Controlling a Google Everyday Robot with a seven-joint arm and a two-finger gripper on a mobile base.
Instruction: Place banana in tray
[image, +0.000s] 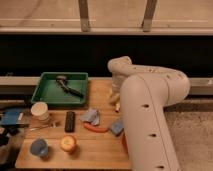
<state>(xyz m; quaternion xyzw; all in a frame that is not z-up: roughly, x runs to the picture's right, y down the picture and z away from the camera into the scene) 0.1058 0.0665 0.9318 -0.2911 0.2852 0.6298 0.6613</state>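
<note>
The green tray (49, 98) sits at the back left of the wooden table and holds a dark utensil (67, 86). My gripper (115, 101) points down at the table's back middle, to the right of the tray, and its fingers stand open. A small pale yellow shape at the fingertips looks like the banana (118, 106), lying on the table and partly hidden. I cannot tell whether the fingers touch it. My white arm (150, 110) covers the table's right side.
In front of the tray are a stack of white cups (40, 111), a black bar (70, 121), a blue crumpled bag (91, 116), an orange-red stick (95, 128) and a blue sponge (116, 126). A blue cup (39, 147) and an orange fruit (68, 144) stand near the front edge.
</note>
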